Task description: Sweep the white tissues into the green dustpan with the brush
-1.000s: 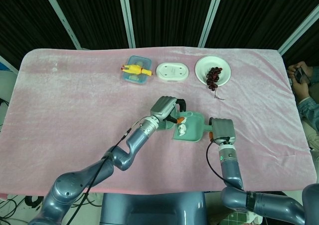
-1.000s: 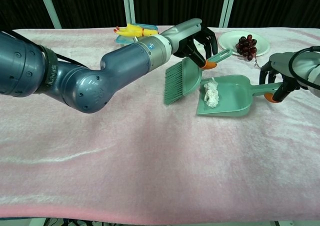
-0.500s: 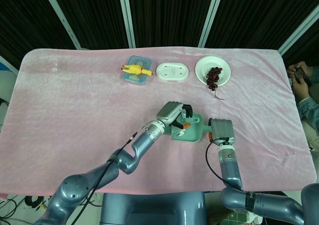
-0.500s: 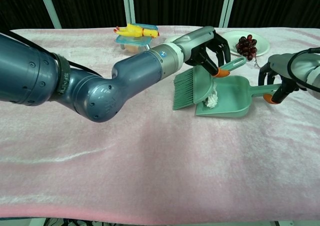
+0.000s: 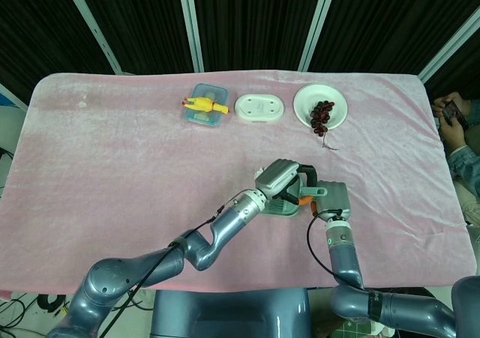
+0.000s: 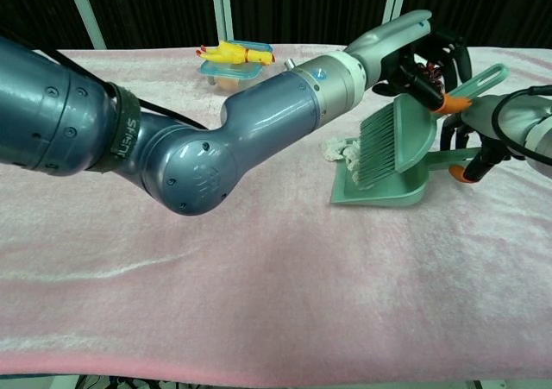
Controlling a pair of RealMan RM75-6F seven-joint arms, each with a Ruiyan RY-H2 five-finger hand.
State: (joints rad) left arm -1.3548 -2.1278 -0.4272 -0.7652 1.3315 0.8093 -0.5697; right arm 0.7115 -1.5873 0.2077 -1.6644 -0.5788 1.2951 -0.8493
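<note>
**Brush over the pan, tissue at the rim**

My left robot hand (image 6: pixel 412 54) grasps the brush (image 6: pixel 390 144), bristles down inside the green dustpan (image 6: pixel 379 191). My right robot hand (image 6: pixel 483 130) seems wrapped round the dustpan handle, though the chest view partly hides it. The white tissues (image 6: pixel 339 153) sit at the pan's far-left rim, apparently half out. I should reach behind them and draw inward while holding the pan flat on the worktop (image 6: pixel 259 260).

A green brush (image 6: pixel 395 139) over a green dustpan (image 6: pixel 379 188), white tissues (image 6: pixel 338 152), pink tablecloth (image 6: pixel 259 260).
</note>
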